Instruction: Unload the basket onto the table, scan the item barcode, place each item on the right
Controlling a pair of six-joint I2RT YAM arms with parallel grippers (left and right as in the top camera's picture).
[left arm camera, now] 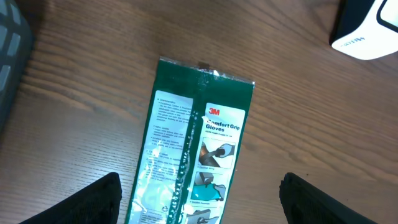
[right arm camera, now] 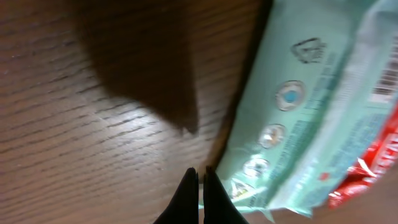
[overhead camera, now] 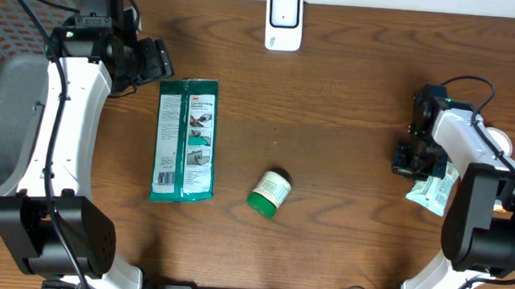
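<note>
A green 3M glove pack [overhead camera: 184, 140] lies flat on the wooden table, left of centre. My left gripper [overhead camera: 159, 62] hovers well above its top end, open. In the left wrist view the pack [left arm camera: 193, 124] runs lengthwise between the wide-spread fingers of that gripper [left arm camera: 199, 202], untouched. The white barcode scanner [overhead camera: 284, 21] stands at the table's back edge, and its corner shows in the left wrist view [left arm camera: 367, 31]. My right gripper [overhead camera: 409, 161] rests at the right side, shut on nothing. Its closed tips [right arm camera: 199, 190] sit beside the edge of a mint-green packet [right arm camera: 305, 124].
A small jar with a green lid [overhead camera: 269, 194] lies on its side near the middle of the table. The mint-green packet [overhead camera: 434, 187] sits by the right arm's base. A grey plastic basket [overhead camera: 10, 85] stands at the table's left edge.
</note>
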